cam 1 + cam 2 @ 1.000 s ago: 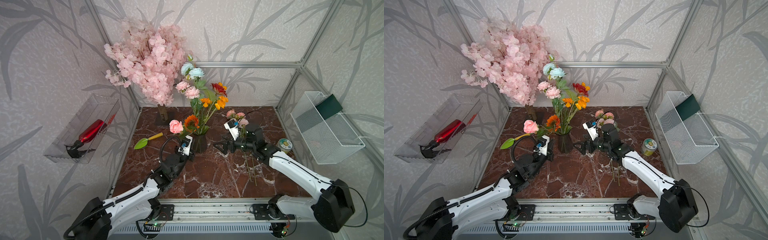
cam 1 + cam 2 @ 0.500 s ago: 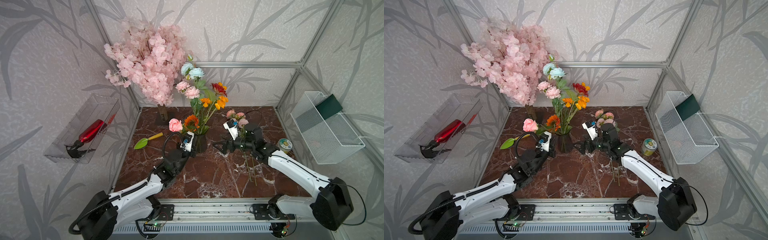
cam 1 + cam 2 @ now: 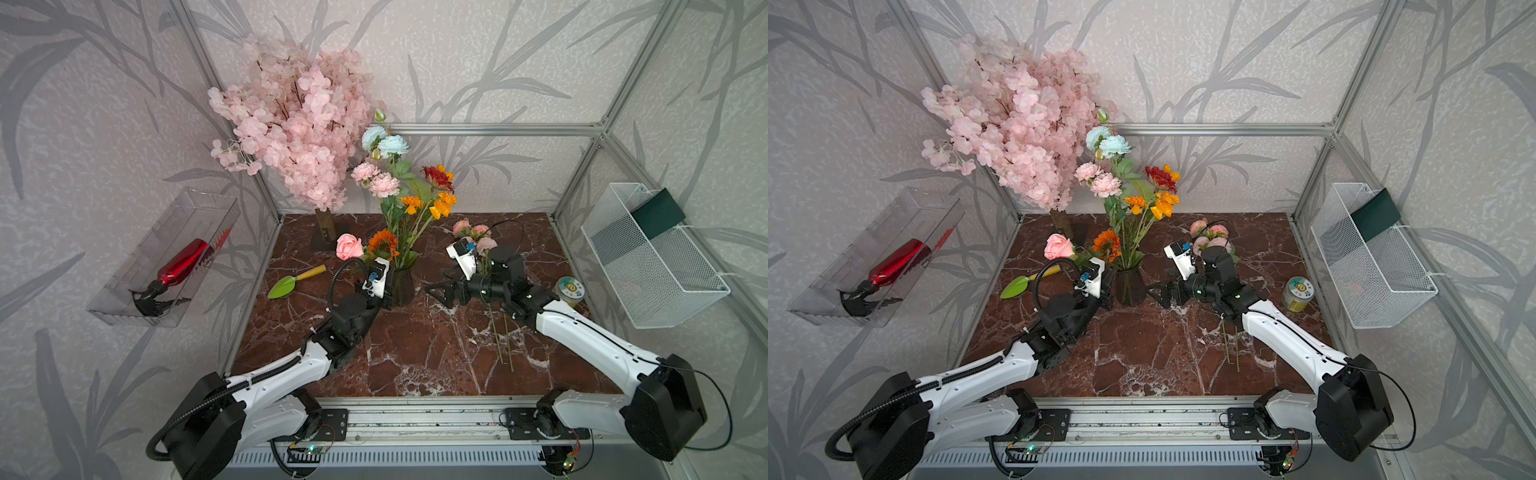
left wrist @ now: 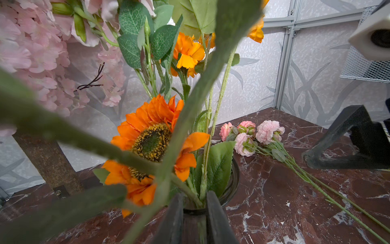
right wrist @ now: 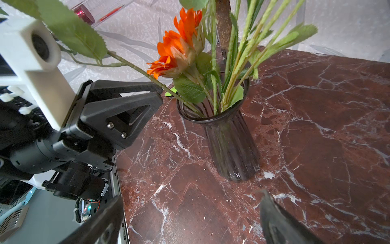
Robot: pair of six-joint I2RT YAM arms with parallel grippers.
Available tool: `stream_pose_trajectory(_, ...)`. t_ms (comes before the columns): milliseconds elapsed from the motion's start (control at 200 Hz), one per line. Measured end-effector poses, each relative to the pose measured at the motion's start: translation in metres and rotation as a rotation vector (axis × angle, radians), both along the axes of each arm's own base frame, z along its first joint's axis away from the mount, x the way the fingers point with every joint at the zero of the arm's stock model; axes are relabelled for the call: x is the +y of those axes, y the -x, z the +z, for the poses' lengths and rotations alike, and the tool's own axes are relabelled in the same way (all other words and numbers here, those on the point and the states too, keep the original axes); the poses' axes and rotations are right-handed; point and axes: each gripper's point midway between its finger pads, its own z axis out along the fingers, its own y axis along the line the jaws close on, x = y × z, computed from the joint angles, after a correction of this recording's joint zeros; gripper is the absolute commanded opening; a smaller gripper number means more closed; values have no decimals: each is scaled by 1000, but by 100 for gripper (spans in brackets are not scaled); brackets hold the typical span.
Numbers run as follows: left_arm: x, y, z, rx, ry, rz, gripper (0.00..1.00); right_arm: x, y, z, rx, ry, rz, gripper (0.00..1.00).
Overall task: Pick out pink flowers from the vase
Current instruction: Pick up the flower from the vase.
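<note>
The vase [image 3: 402,286] is stood near the middle of the marble table [image 3: 415,365], its neck crowded with green stems. Of the pink flowers [image 3: 374,179], two ruffled heads are carried high in the bunch. A pink rose [image 3: 348,246] is leaned out low on the left arm's side, its stem running down into the neck. A further pink bunch [image 3: 473,237] is laid flat on the table behind the right arm.

The left gripper [image 5: 160,92] is set just beside the rim, jaws only narrowly apart, with the rose stem passing at the tips; whether it is pinched cannot be told. An orange sunflower [image 3: 382,244] and broad leaves are crowded against that stem.

The right gripper [image 3: 437,295] is held spread wide and empty, near the vase on its other side.

A blossom tree [image 3: 299,124] is stood behind, a green trowel [image 3: 291,282] is laid to the left, and a small tin [image 3: 570,289] is seen by the right edge.
</note>
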Motion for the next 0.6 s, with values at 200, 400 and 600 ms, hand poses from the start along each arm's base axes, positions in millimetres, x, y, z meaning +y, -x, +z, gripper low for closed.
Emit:
stream_pose_trajectory(200, -1, -5, -2, -1, 1, 6, 21, 0, 0, 0, 0, 1, 0, 99)
stream_pose_trajectory(400, -2, -7, -3, -5, 5, 7, 16, 0, 0, -1, 0, 5, 2, 99)
stream_pose_trajectory(600, -5, -8, 7, -22, 18, -6, 15, -1, 1, -2, 4, 10, 3, 99)
